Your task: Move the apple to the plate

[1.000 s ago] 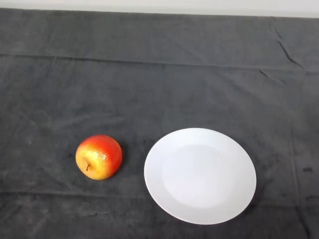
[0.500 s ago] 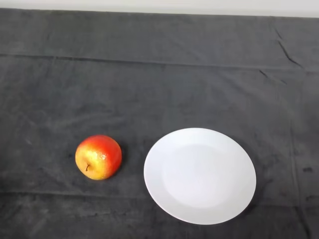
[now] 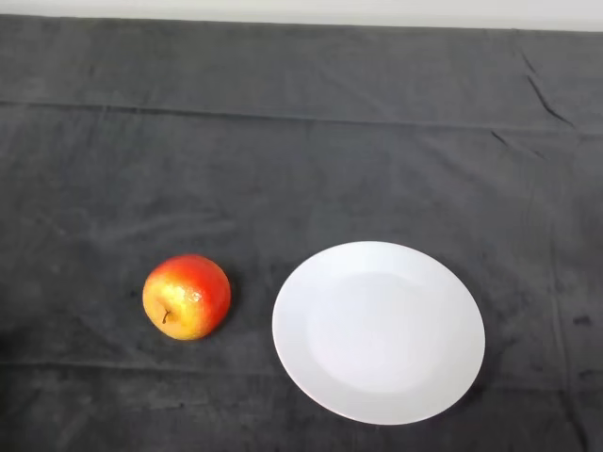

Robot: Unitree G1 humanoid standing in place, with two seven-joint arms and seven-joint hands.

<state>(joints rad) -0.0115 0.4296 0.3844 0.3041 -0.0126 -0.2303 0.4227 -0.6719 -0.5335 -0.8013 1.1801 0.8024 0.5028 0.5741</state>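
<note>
Nothing has changed: we see the round red-and-yellow apple (image 3: pixel 187 296) resting lower left, beside the empty white plate (image 3: pixel 379 331). No hand is in view, but the left one has begun to move.

I saw the apple (image 3: pixel 187 297), red over yellow, lying on the dark cloth with its stem end tipped toward the camera. The plate (image 3: pixel 379 331), white, round and bare, sat flat just to its right, a narrow strip of cloth between them.
</note>
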